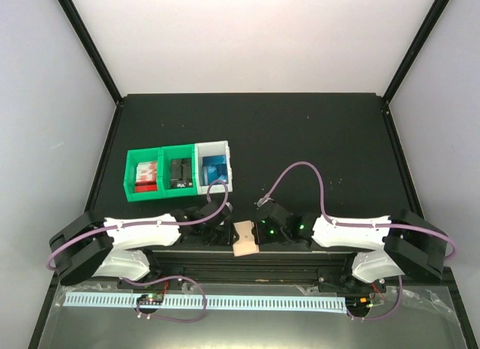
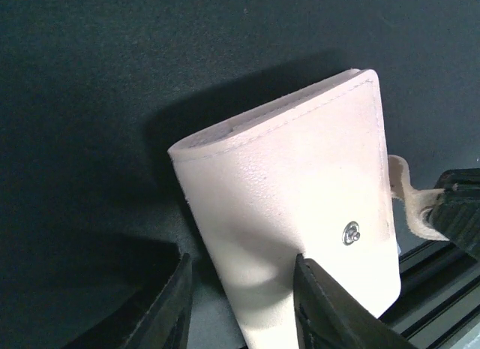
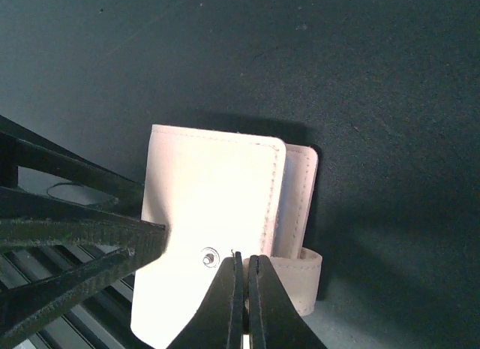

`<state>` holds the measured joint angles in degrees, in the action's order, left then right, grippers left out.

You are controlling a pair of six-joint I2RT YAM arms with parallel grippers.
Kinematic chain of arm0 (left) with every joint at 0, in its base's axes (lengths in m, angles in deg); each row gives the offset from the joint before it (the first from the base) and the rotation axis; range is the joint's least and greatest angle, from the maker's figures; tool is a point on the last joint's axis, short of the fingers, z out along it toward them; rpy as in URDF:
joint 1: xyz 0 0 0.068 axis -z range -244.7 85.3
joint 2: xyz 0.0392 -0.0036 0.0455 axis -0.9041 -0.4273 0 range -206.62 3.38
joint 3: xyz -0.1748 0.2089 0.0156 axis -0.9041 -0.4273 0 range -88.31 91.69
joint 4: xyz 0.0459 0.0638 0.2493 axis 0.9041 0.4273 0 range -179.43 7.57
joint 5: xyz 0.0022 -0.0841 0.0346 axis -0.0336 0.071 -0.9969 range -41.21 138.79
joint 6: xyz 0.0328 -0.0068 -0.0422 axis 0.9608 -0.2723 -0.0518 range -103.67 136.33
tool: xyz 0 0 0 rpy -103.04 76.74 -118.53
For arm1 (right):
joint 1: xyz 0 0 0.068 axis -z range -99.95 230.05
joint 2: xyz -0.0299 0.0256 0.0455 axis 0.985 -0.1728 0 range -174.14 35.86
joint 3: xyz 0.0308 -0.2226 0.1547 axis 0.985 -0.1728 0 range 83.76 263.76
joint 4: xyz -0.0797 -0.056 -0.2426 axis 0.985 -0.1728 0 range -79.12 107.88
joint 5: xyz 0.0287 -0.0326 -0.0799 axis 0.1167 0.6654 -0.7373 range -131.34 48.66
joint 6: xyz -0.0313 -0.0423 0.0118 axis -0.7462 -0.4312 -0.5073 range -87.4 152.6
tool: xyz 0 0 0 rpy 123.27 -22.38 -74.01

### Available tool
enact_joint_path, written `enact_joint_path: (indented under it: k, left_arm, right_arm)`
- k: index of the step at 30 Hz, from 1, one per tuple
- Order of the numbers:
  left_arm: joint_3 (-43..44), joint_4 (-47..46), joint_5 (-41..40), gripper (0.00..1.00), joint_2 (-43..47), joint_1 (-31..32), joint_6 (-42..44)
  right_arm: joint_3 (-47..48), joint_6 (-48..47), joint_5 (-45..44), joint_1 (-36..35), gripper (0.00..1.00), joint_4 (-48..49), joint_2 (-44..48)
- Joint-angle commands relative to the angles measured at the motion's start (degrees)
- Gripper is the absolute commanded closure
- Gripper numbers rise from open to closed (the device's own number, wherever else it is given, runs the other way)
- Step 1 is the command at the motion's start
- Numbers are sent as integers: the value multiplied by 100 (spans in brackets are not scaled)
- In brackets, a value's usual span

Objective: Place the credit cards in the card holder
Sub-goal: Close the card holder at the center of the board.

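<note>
The tan card holder (image 1: 245,239) lies folded at the table's near edge, between both grippers. In the left wrist view it (image 2: 285,176) fills the middle, with a metal snap stud (image 2: 351,233). My left gripper (image 2: 240,296) is open; the holder's near corner sits between its fingers, and the right finger (image 2: 322,304) touches it. My right gripper (image 3: 246,268) is shut on the holder's strap (image 3: 296,270), beside the stud. The blue credit cards (image 1: 215,169) stand in the white bin (image 1: 225,155).
Two green bins (image 1: 129,176) adjoin the white bin at left centre, holding red-white and dark items. A black rail (image 1: 247,263) runs along the near edge under the holder. Black frame posts stand at the mat's back corners.
</note>
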<state>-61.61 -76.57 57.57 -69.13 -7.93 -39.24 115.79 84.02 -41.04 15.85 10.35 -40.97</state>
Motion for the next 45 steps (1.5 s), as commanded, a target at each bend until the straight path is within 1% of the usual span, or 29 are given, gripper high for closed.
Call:
enact_joint_path:
  k: [1, 3, 8, 13, 14, 16, 18, 22, 25, 27, 29, 31, 32, 40, 45]
  left_arm:
    - [82, 254, -275, 64, -334, 149, -55]
    - [110, 328, -332, 68, -434, 194, -91]
    - [88, 424, -429, 72, -558, 229, -138]
    - [116, 496, -508, 72, -546, 229, -147]
    - [116, 496, -513, 73, -536, 229, -147]
    - [112, 503, -517, 73, -527, 228, -150]
    - [108, 496, -517, 73, -515, 229, -151]
    - [108, 478, -517, 74, -517, 229, -149]
    - [99, 456, -480, 74, -527, 229, -138]
    - [90, 414, -438, 74, -541, 229, -138]
    - [90, 393, -422, 74, -537, 224, -138]
    - [88, 396, -421, 75, -521, 229, -130]
    - [90, 396, -429, 75, -512, 229, -130]
    - [68, 375, -413, 75, -501, 229, -133]
    - [71, 353, -405, 76, -524, 229, -121]
  right_arm:
    - [110, -184, 109, 18, 98, 169, -209]
    - [85, -186, 222, 14, 97, 293, -287]
    - [132, -147, 389, 19, 94, 351, -332]
    - [159, -119, 401, 13, 85, 324, -337]
    - [155, -107, 395, 16, 84, 322, -328]
    - [171, -104, 363, 18, 84, 253, -308]
    - [164, -96, 357, 15, 87, 249, -293]
    - [152, -58, 404, 14, 89, 262, -297]
    - [125, -29, 441, 21, 92, 330, -300]
    - [132, -21, 445, 18, 93, 347, -326]
    - [160, -48, 466, 15, 92, 358, -369]
    - [184, -48, 462, 16, 87, 350, -391]
    - [193, -49, 448, 17, 86, 338, -393]
    - [172, 13, 382, 7, 86, 235, -236]
    - [172, 17, 376, 6, 82, 213, -154]
